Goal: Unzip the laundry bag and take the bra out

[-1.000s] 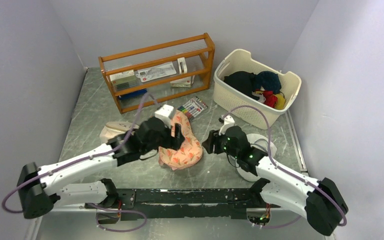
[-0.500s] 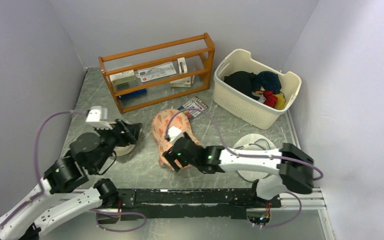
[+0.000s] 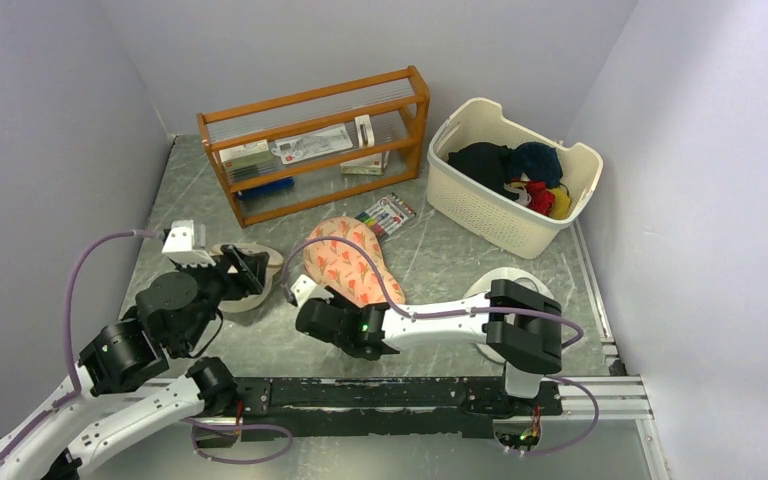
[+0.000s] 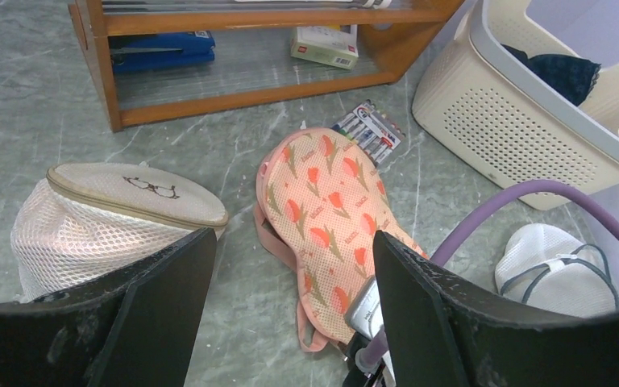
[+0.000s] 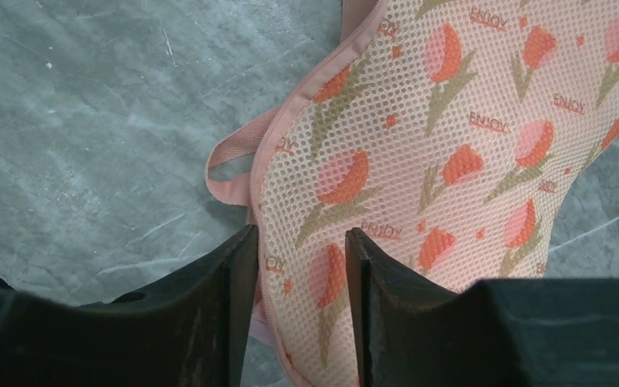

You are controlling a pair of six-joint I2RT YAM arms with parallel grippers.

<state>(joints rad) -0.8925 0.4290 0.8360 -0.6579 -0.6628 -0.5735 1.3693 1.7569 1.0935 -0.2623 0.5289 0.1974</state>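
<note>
— Both arms have shifted: my left gripper (image 4: 290,242) has pulled back, wide open, over the beige pouch (image 4: 121,205). My right gripper (image 5: 294,242) has slid to the end of the laundry bag (image 3: 348,262) farthest from the shelf (image 4: 250,97).
— Gripping it?
— No. Its fingers are narrowly apart, straddling the bag's edge. The bag lies flat just in front of the shelf. No bra is out, so I judge the unzipping is still ahead.

top external: high on the near side of the laundry bag (image 3: 345,262), looking down over the whole surface (image 3: 430,262) | left wrist: raised, left of the bag, facing it obliquely | right wrist: close above the bag's near end, looking down | shared: the bag
</note>
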